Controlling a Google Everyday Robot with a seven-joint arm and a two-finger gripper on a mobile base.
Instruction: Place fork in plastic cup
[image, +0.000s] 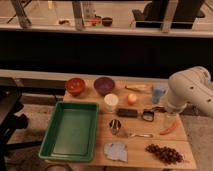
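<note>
The fork (139, 134) is a thin silvery utensil lying flat on the wooden table (145, 142), just right of a small metal cup (115, 126). The plastic cup (159, 92) is light blue and stands upright at the table's back right. My gripper (171, 118) hangs from the white arm (190, 90) at the right edge. It is in front of the blue cup and above the red-orange pepper (170, 129). It sits right of and behind the fork, apart from it.
A green tray (71, 130) fills the table's left. A red bowl (75, 85), purple bowl (104, 85), white cup (111, 102), orange ball (131, 98) and pale yellow thing (138, 88) stand behind. A black block (127, 113), blue cloth (116, 150) and dark grapes (164, 153) lie nearer.
</note>
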